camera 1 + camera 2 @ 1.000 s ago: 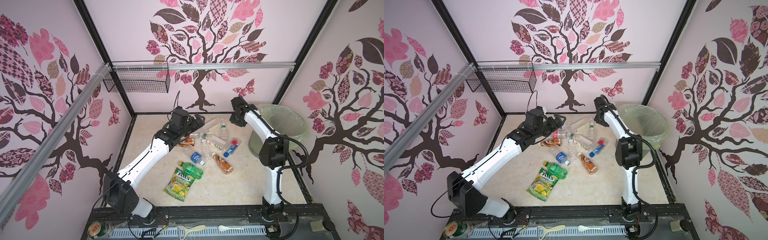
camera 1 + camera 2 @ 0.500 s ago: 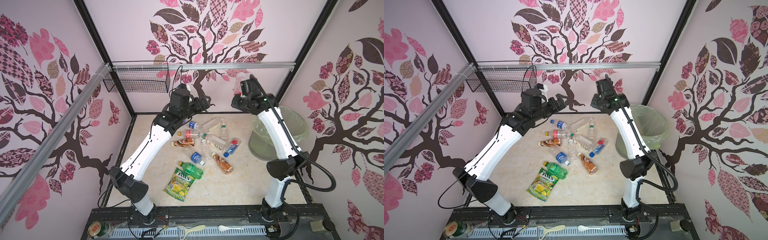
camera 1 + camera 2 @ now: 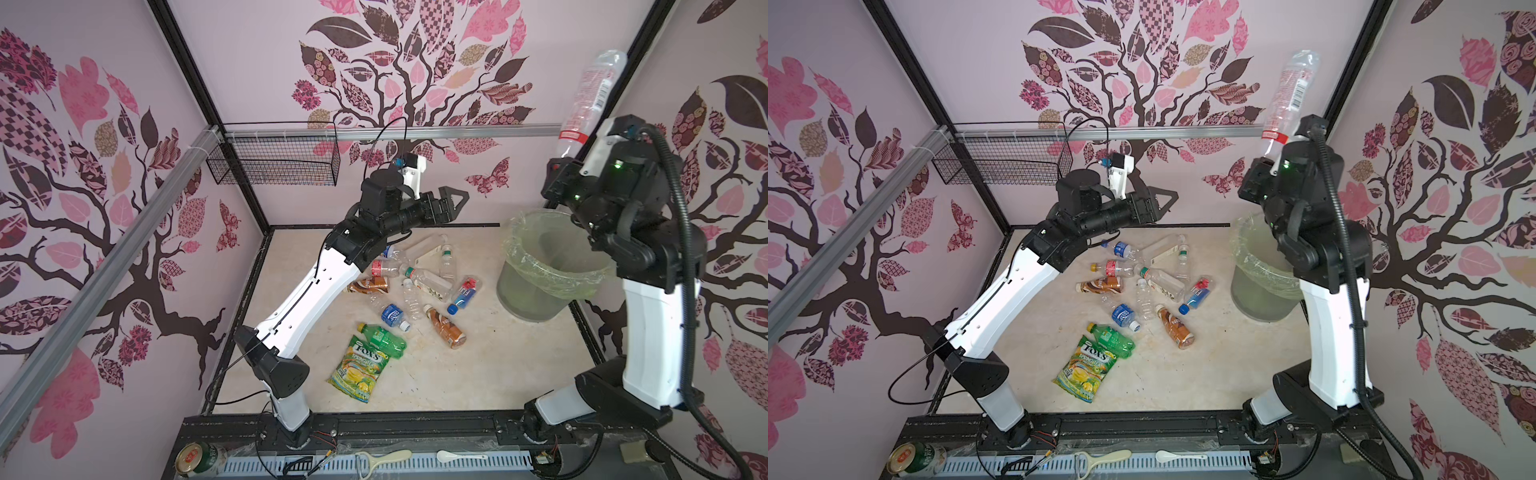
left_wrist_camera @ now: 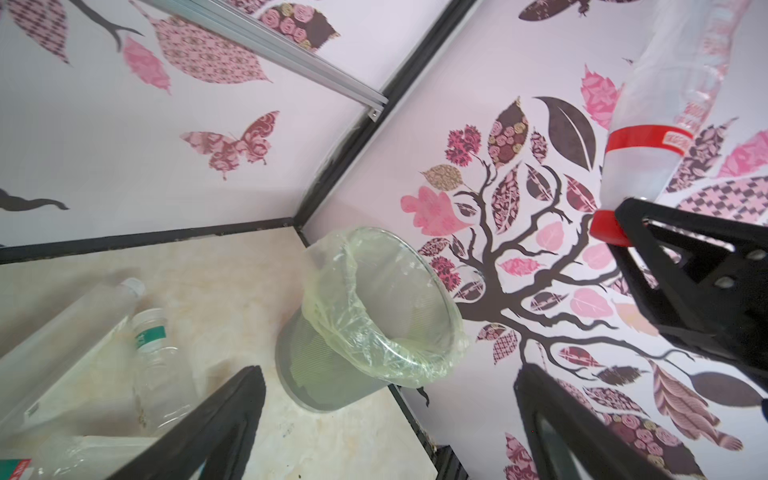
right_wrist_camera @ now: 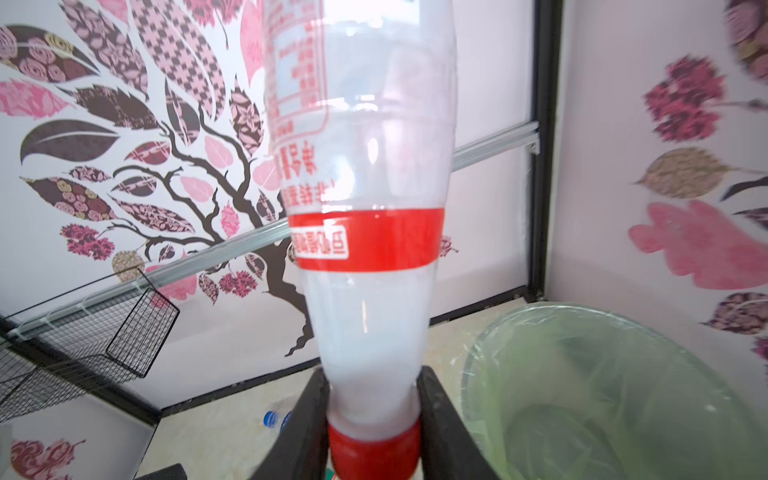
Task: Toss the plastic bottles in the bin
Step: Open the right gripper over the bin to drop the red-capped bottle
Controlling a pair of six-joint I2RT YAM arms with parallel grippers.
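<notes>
Bin (image 3: 524, 296) stood upright on the pale floor, its green liner bag folded over the rim. Right gripper (image 3: 559, 165) was raised high above the bin, jaws pinched nearly closed on the neck of a clear bottle (image 3: 590, 91) just above its red cap. The right wrist view showed both fingers (image 5: 309, 419) pressed against that neck. The clear bottle pointed cap-down, base uppermost, leaning slightly, with a red band round its label. Whether it hung straight over the bin's mouth could not be told.

Left gripper (image 3: 454, 196) was lifted off the floor on the side of the bin away from the right arm. It pointed toward the bin, jaws spread wide, holding nothing. In the left wrist view the bin's mouth showed between its fingers (image 4: 232, 415).

Loose bottles (image 3: 415, 286) lay scattered on the floor beside the bin, none touching it. Most were clear and two were brown-labelled. A blue-and-red-labelled bottle (image 3: 462, 296) lay nearest the bin. A green bottle (image 3: 382, 338) lay farther from the bin, against the top edge of a candy bag (image 3: 360, 370).
</notes>
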